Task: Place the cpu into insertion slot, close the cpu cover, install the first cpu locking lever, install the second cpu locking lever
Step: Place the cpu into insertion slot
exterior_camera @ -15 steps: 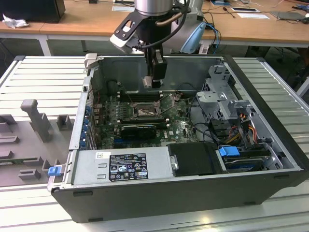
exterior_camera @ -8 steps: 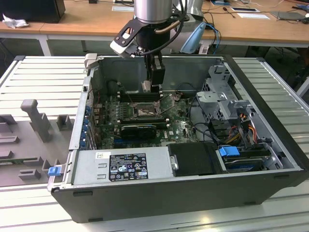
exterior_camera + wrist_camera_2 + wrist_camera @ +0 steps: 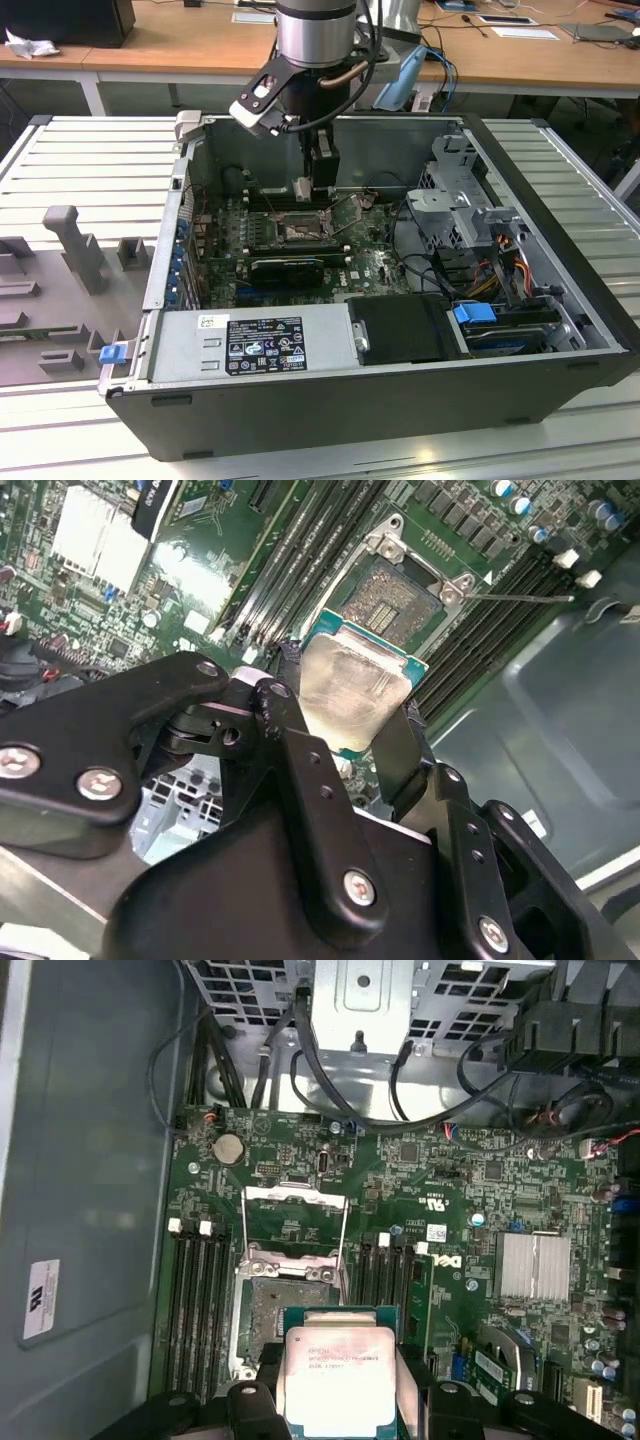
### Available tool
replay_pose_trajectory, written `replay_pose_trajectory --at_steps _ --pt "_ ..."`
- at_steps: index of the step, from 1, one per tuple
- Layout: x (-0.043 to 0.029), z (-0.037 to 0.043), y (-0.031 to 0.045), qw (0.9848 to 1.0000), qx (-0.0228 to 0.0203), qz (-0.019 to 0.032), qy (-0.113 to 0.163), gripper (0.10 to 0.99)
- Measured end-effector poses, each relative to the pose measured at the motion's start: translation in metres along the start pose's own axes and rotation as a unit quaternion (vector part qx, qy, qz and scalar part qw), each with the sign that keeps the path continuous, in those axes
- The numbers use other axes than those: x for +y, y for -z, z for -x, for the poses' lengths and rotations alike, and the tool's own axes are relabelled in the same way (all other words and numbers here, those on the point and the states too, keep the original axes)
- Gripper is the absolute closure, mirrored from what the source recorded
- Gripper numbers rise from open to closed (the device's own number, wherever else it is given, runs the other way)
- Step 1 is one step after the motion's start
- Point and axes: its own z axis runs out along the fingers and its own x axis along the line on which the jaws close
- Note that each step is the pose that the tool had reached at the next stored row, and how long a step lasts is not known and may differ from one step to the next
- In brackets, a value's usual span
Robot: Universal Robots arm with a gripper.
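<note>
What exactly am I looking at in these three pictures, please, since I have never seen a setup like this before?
This is one robot arm working inside an open desktop computer case that lies on a slatted metal table. The exterior view comes from a camera off the arm and shows the whole scene. The two wrist views come from cameras riding on the arm, looking past its gripper. The gripper's two black fingers are closed on the cpu, a small flat chip with a dull silver top, held above the green motherboard. Close by is the insertion slot, empty, with its cpu cover swung open. The grey box with labels in the exterior view is the power supply.
</note>
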Motion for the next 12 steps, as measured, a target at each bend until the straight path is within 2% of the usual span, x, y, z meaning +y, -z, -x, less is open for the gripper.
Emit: replay_pose_trajectory --at_steps 2,4,9,12 --pt "-0.0002 0.0000 -0.0029 0.9998 -0.0014 0.0004 -0.022 0.561" --pt "-0.0005 0.0001 -0.0077 0.9996 -0.0022 0.0005 -0.029 0.561" --pt "-0.0014 -0.0001 -0.0204 0.9995 -0.0024 0.0006 -0.031 0.561" --pt "-0.0017 -0.0033 -0.0278 0.9995 -0.0022 0.0006 -0.031 0.561"
